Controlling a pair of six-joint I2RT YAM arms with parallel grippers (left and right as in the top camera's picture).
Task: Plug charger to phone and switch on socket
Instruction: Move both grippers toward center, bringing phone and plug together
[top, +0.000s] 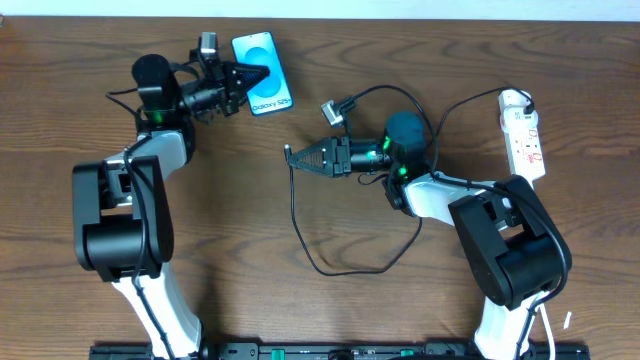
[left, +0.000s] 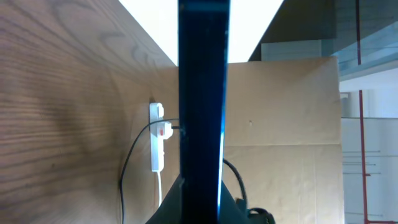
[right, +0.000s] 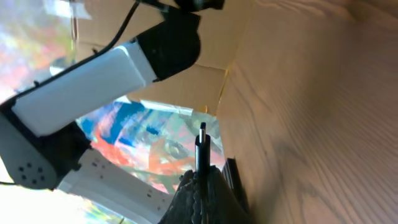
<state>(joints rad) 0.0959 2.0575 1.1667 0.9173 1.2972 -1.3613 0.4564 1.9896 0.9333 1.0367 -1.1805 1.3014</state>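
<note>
In the overhead view the phone (top: 262, 68), its light blue screen facing up, is held above the table at the back left with my left gripper (top: 248, 78) shut on its near edge. The left wrist view shows the phone (left: 203, 93) edge-on as a dark upright bar between the jaws of that gripper (left: 203, 208). My right gripper (top: 296, 157) is shut on the charger (top: 298, 225) near its connector (right: 202, 144), which sticks out past the fingertips of the right gripper (right: 202, 180) toward the back. The white socket (top: 524, 132) lies at the far right, apart from both grippers.
The charger's thin black cable loops over the table's middle front (top: 340, 270) and runs under the right arm. A thicker cable runs to the camera at the right wrist. A cardboard wall (left: 286, 137) stands behind the socket (left: 156, 144).
</note>
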